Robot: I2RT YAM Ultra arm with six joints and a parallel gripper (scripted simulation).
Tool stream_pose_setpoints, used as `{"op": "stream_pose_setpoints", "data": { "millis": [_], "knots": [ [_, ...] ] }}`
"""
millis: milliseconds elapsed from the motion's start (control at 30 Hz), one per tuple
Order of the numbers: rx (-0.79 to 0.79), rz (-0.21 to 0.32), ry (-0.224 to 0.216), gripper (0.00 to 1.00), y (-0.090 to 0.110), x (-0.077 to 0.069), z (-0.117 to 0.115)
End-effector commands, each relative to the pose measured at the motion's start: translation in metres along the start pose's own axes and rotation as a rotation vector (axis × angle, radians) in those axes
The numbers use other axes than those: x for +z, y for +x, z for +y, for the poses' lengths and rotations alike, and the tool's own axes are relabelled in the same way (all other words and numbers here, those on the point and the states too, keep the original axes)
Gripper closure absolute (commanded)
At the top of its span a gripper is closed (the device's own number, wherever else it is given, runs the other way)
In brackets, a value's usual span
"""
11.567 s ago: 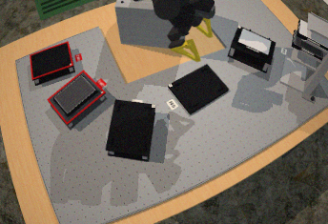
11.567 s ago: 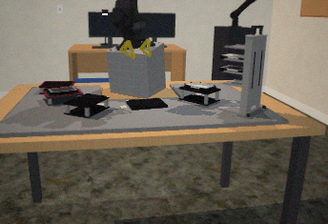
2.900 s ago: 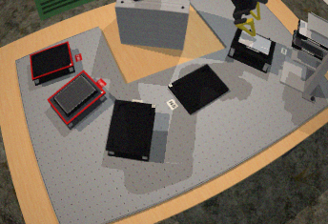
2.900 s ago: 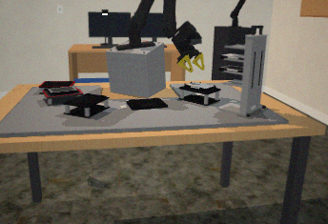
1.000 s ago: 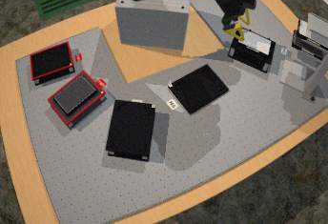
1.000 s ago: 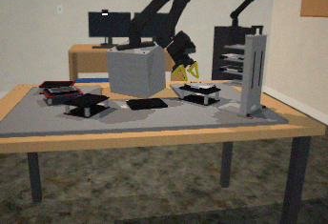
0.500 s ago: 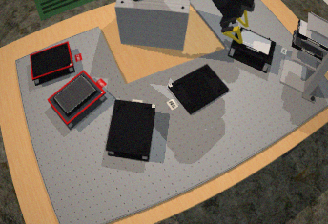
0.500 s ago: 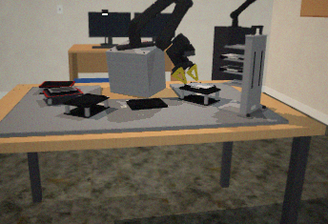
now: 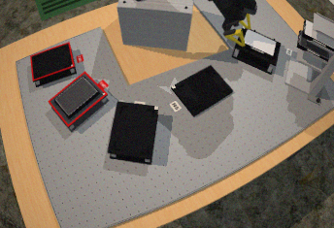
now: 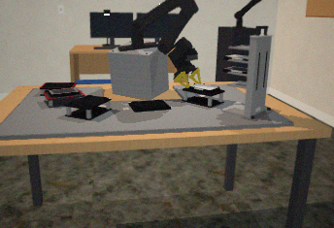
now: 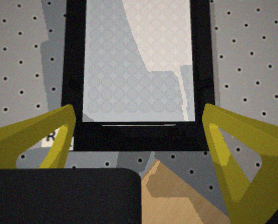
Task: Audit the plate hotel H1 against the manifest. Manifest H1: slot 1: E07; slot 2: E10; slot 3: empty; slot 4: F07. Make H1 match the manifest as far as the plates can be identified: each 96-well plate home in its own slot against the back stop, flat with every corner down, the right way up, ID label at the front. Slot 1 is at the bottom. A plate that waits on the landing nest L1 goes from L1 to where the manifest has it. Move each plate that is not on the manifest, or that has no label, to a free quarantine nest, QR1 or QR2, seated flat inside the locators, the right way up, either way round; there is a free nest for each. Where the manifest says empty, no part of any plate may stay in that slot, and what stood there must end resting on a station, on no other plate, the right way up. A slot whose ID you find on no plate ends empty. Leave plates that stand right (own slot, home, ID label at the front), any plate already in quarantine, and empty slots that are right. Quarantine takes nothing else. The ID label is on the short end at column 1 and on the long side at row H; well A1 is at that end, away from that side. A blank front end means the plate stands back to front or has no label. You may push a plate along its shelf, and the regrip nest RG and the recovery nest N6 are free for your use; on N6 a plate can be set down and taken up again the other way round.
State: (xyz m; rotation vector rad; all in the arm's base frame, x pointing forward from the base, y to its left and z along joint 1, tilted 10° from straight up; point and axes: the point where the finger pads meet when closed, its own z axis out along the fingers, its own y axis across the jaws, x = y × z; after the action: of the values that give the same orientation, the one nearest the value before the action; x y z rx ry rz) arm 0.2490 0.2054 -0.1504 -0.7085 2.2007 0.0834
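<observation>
Tool (image 9: 239,33) from above hovers wide open and empty at the near end of the plate (image 9: 260,44) on its landing nest, right of the grey pedestal (image 9: 155,18); one red-framed quarantine nest (image 9: 78,98) holds a plate, the other (image 9: 51,61) looks bare. From the side, the hotel (image 10: 257,74) stands just beyond. At the wrist, yellow fingers straddle the plate's short end; it looks light, stiff, slick, best pinched across its long sides.

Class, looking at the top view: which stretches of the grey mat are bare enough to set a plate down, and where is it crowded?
Bare: the mat's near side, right of the black nest, below the flat black nest. Crowded: the red-framed nests at left; the plate under the open jaws beside the hotel.
</observation>
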Motion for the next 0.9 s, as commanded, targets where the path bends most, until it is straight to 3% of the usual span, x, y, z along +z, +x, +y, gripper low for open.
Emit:
{"op": "stream_pose_setpoints", "data": {
  "millis": [0, 300, 367, 733, 767, 867],
  "knots": [
    [0.010, -0.041, -0.002, 0.00, -0.012, 0.000, 0.000],
    [0.012, -0.044, -0.003, 0.00, -0.003, 0.010, 0.001],
    [0.008, -0.030, -0.004, 0.00, -0.001, 0.005, 0.001],
    [0.008, -0.030, -0.004, 0.00, -0.001, 0.005, 0.001],
    [0.008, -0.030, -0.004, 0.14, -0.001, 0.005, 0.001],
    [0.008, -0.030, -0.004, 0.14, -0.001, 0.005, 0.001]
  ]
}}
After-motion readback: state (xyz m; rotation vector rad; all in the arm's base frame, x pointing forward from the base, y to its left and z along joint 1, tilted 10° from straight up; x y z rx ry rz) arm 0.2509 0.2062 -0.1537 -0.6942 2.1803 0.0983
